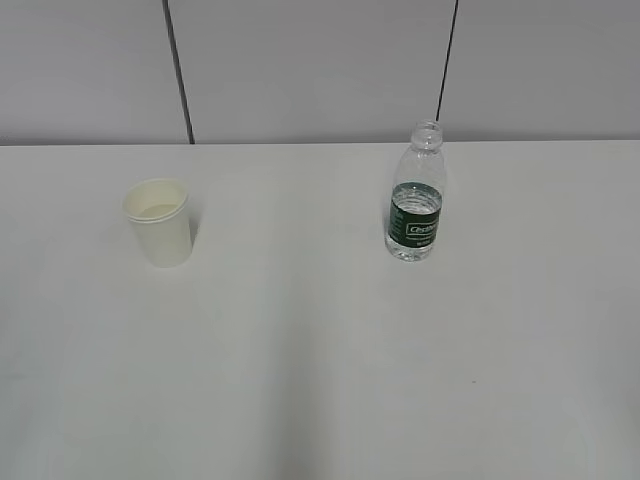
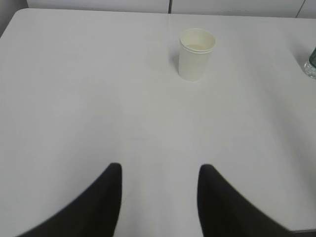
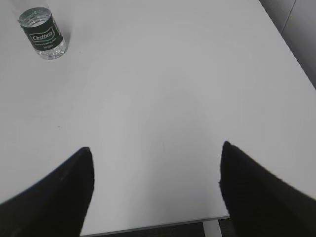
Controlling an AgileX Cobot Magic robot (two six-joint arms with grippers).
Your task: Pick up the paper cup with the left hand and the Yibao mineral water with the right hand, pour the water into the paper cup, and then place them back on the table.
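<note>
The white paper cup (image 1: 159, 222) stands upright on the white table (image 1: 300, 330) at the left; it also shows in the left wrist view (image 2: 196, 54), far ahead of my left gripper (image 2: 159, 169), which is open and empty. The uncapped Yibao water bottle (image 1: 416, 195) with its dark green label stands upright at the right; it shows in the right wrist view (image 3: 43, 33) at the top left, far from my right gripper (image 3: 156, 147), which is open and empty near the table's front edge. Neither arm shows in the exterior view.
A grey panelled wall (image 1: 320, 70) runs behind the table's far edge. The bottle's edge (image 2: 311, 64) shows at the right border of the left wrist view. The table's front edge (image 3: 148, 228) lies just under my right gripper.
</note>
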